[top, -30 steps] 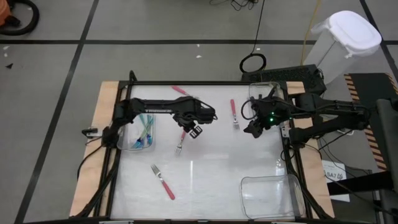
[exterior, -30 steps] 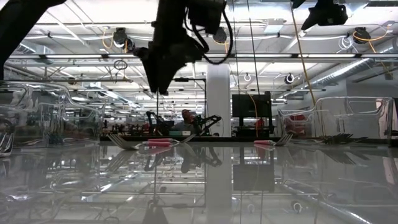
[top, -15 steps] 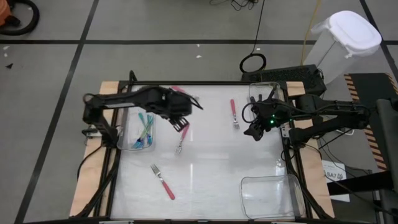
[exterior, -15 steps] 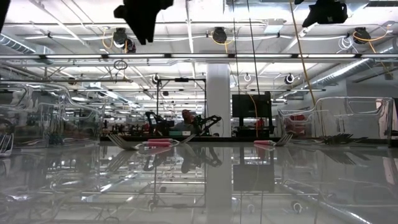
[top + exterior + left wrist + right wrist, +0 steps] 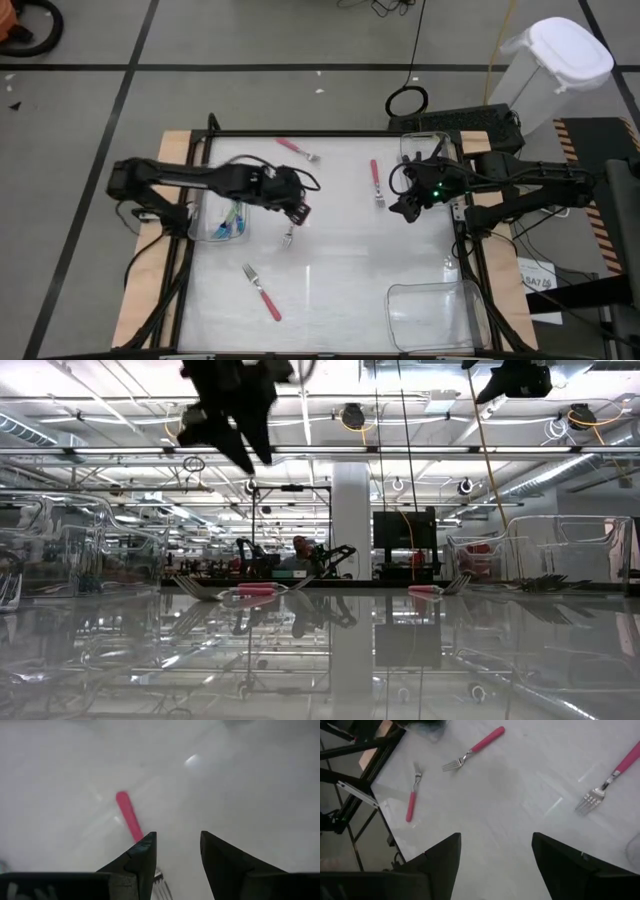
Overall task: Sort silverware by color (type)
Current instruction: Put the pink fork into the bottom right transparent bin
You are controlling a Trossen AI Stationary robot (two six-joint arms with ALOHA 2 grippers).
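Observation:
Several pink-handled forks lie flat on the white table: one (image 5: 290, 232) just under my left gripper (image 5: 298, 211), one at the far side (image 5: 297, 150), one right of centre (image 5: 376, 182) and one near the front (image 5: 262, 292). Teal-handled forks (image 5: 234, 215) lie in the clear bin (image 5: 210, 232) at the left. My left gripper (image 5: 177, 840) hangs open above the table, pointing steeply down, with the pink fork's handle (image 5: 129, 815) just beyond its fingertips. My right gripper (image 5: 405, 210) waits open and raised at the right (image 5: 496, 840).
One clear bin (image 5: 425, 150) stands at the far right behind my right arm. Another (image 5: 435, 315) stands at the near right corner. A dark frame (image 5: 330, 133) runs round the table. Bare tabletop lies in the middle and near centre.
My left gripper has risen from just above the pink fork and drawn back a little toward the table's left edge, while its arm folded back toward the left. It has tipped as it moved. The fork lies where it was.

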